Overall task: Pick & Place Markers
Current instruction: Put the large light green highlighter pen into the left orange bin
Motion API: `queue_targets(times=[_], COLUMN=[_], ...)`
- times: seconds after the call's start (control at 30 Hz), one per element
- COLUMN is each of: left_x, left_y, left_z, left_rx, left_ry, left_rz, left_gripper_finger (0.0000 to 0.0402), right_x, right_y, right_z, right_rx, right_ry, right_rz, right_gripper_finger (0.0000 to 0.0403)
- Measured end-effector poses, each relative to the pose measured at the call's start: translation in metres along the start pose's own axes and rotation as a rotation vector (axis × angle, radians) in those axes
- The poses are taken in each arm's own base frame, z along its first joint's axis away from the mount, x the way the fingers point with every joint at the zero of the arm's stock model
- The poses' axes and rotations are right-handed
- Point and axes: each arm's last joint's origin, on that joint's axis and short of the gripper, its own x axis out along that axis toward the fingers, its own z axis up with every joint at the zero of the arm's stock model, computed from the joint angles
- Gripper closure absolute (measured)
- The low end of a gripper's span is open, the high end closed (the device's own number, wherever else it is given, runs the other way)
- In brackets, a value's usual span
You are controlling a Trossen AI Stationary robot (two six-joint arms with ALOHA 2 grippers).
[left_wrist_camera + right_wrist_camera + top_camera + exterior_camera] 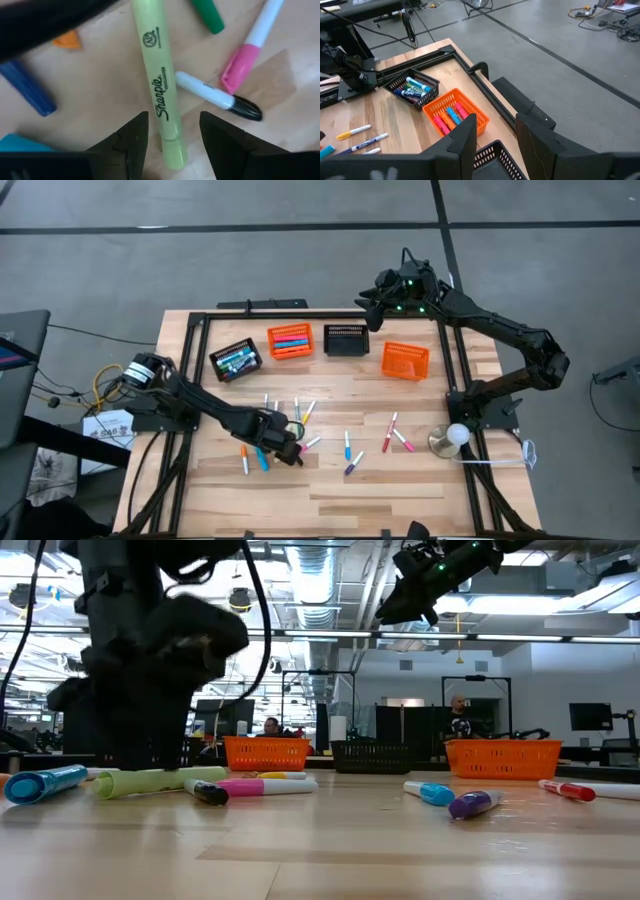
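Left gripper: the left gripper [170, 137] is low over the pale wooden slatted table [400, 490], at about 8 o'clock from the table's centre in the high view; its dark fingers [127, 145] are spread, one on each side of a pale yellow-green highlighter pen [159, 85], not pressed on it as far as the left wrist view shows.

Highlighter: lying flat on the wood, one end between the fingers.

Neighbours: a white pen with a black cap [220, 96] lies just beside the highlighter; a white pen with a pink cap [250, 50], a green pen [210, 15] and a dark blue pen [27, 87] lie near.

Loose markers: the markers [350, 448] are scattered over the middle of the table, from 9 o'clock to 3 o'clock of its centre.

Baskets: along the 12 o'clock edge stand a black mesh basket with pens [236, 359], an orange mesh basket with pens [290, 340], a second black mesh basket [346, 339] and a tilted orange mesh basket [405, 360].

Right gripper: the right gripper [495, 135] hangs high above the 12 o'clock edge, over the second black basket; its fingers stand apart and hold nothing.
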Motion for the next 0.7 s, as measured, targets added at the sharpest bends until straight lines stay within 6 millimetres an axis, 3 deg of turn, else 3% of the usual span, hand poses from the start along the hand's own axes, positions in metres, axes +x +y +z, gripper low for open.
queue_targets(times=[0.33,0.7], left_x=[0.021,0.021], left_y=[0.004,0.007], left_z=[0.000,-0.001], left_rx=[-0.004,-0.003], left_ry=[0.058,0.060], left_rz=[0.076,0.104], left_gripper_finger=[0.0237,0.0337], right_x=[0.000,0.000], right_y=[0.000,0.000], right_z=[0.000,0.000], right_rx=[0.000,0.000], right_ry=[0.000,-0.001], right_rz=[0.000,-0.001], right_gripper_finger=[0.0278,0.0278])
